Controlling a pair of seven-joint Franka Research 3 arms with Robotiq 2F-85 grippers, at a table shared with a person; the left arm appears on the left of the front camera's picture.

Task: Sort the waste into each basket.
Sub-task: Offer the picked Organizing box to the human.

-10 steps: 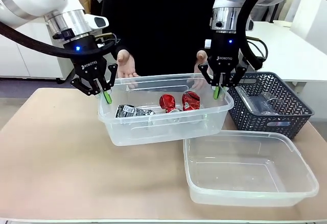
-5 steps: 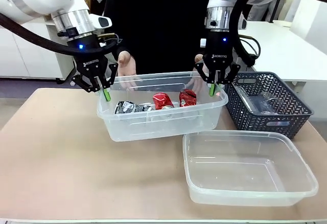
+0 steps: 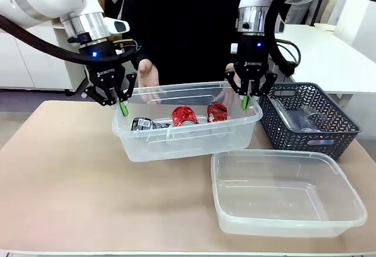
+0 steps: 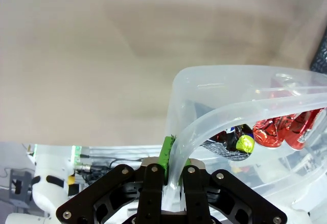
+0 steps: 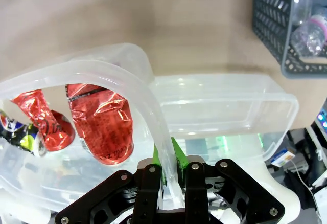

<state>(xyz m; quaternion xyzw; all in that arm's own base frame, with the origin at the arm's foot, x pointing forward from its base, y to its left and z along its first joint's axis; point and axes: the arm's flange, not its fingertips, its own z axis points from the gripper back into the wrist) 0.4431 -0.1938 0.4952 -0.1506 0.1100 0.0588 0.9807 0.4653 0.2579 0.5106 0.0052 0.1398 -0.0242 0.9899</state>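
Left claw (image 3: 122,109), upper left of frame: pressed together on the short-end rim of the loaded tub (image 3: 176,144). In the left wrist view the rim is seen clamped between the green pads (image 4: 167,153). The rim is probably gripped because it is the one thin edge a narrow claw can pinch.

Inside the tub, left to right: a black-and-silver can (image 3: 147,124) and two crushed red cans (image 3: 183,115), all lying on its floor. The metal waste is judged already sorted here.

The person's hands (image 3: 147,72) are held open just behind the far wall, probably to steady or receive the tub.

Right claw (image 3: 245,101), upper centre-right: likewise pinched shut on the opposite end rim, as the right wrist view confirms. Both ends are gripped so the load is kept level. The tub looks slightly raised off the table (image 3: 59,175), but this is not certain.

Right of frame: a dark basket (image 3: 320,137) with clear bottles (image 3: 302,117) not yet sorted.

Lower right: the second tub (image 3: 348,188), empty, is set just beside the basket and is likely meant for the bottles.
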